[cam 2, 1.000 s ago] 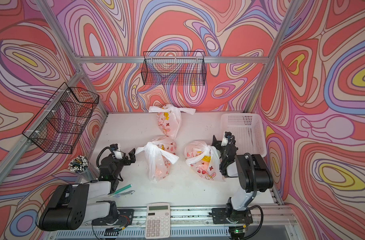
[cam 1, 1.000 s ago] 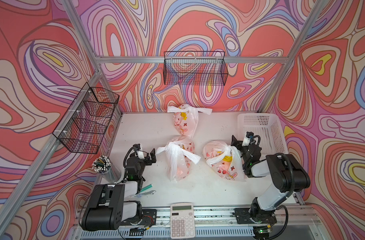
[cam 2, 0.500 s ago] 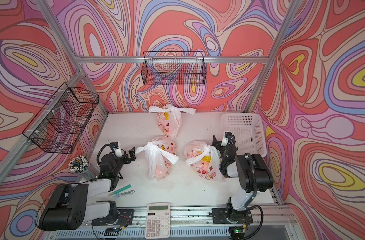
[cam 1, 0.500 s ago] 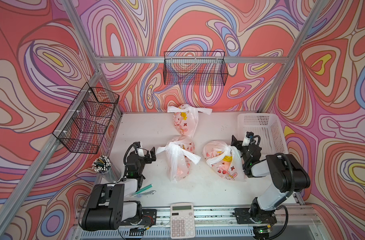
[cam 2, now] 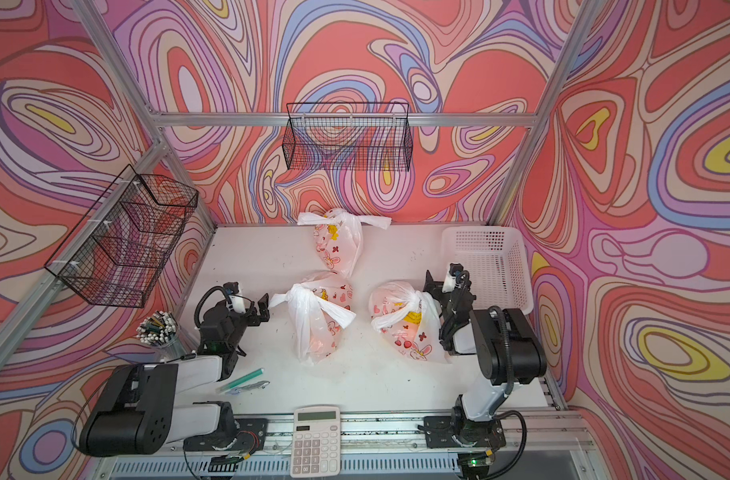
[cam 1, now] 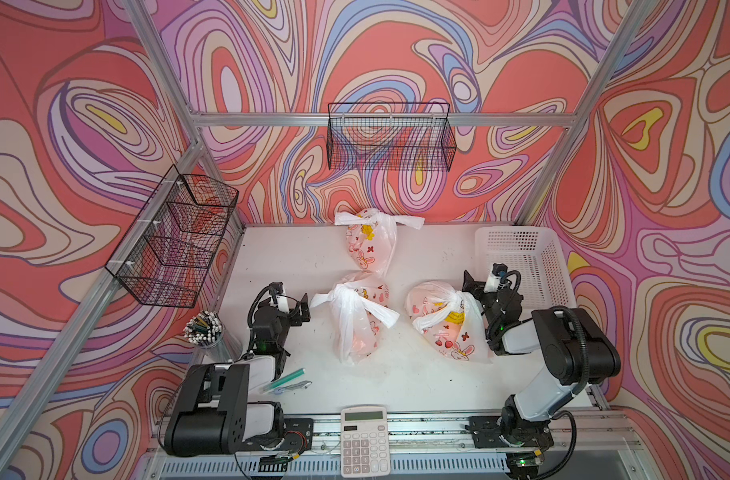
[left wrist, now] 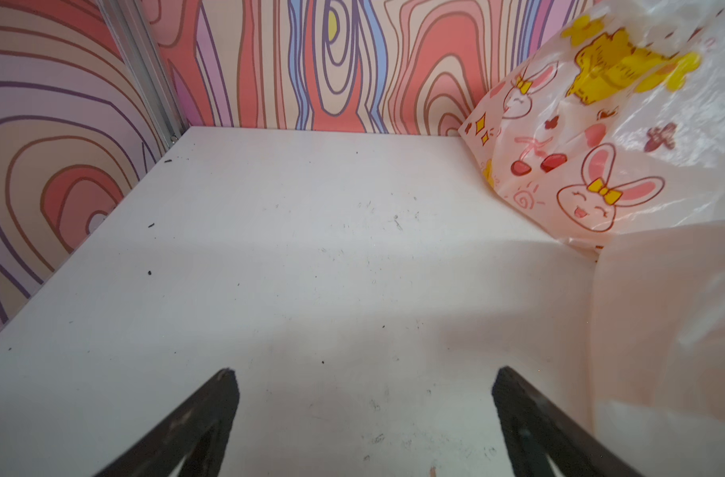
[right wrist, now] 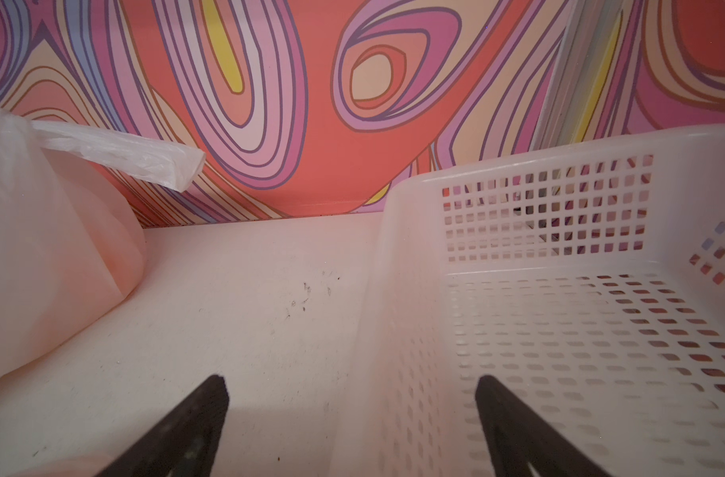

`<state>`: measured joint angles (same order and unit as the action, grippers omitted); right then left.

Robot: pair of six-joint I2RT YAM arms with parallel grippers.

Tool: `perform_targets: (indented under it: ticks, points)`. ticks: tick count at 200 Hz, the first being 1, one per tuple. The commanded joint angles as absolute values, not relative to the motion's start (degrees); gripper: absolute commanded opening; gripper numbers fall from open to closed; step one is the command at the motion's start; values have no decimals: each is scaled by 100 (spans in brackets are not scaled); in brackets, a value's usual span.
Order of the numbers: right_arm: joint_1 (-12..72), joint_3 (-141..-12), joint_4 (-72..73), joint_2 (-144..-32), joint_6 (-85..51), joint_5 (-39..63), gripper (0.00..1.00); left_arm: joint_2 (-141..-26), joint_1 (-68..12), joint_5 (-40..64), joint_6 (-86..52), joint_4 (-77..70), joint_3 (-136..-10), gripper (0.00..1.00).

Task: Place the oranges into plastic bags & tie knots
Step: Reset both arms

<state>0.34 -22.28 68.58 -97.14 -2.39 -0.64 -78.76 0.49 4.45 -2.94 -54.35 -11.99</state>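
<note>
Three plastic bags lie on the white table in both top views: a far one, a middle one and a right one. Each is closed by a knot with floppy ends. The oranges show only as an orange tint through the plastic. My left gripper stands open and empty just left of the middle bag. My right gripper is open and empty between the right bag and the basket.
A white perforated basket stands at the back right. Black wire baskets hang on the back wall and the left wall. A cup of pens, a green pen and a calculator sit near the front edge.
The left arm has shifted slightly. The bags and the right arm have not moved.
</note>
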Motion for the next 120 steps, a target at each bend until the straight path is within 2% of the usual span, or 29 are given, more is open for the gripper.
perform_targets:
  ticks: [1, 19, 43, 63, 79, 120]
  points:
    - [28, -2182, 6548, -9787, -171, -139, 98, -8497, 105, 446, -76, -6377, -1299, 100]
    - [33, -2188, 6540, -9782, -160, -150, 98, -8978, 105, 259, -148, -7129, -1235, 100]
    - [31, -2190, 6544, -9782, -161, -154, 98, -8707, 141, -278, -410, -5827, -1678, 100]
    - [35, -2193, 6539, -9782, -158, -157, 98, -8720, 123, -116, -337, -4835, -2181, 100]
    - [35, -2190, 6540, -9781, -162, -148, 98, -8845, 123, -108, -315, -5352, -2050, 100]
    - [67, -2224, 6482, -9782, -134, -255, 98, -8772, 123, 116, -237, -5184, -2055, 100]
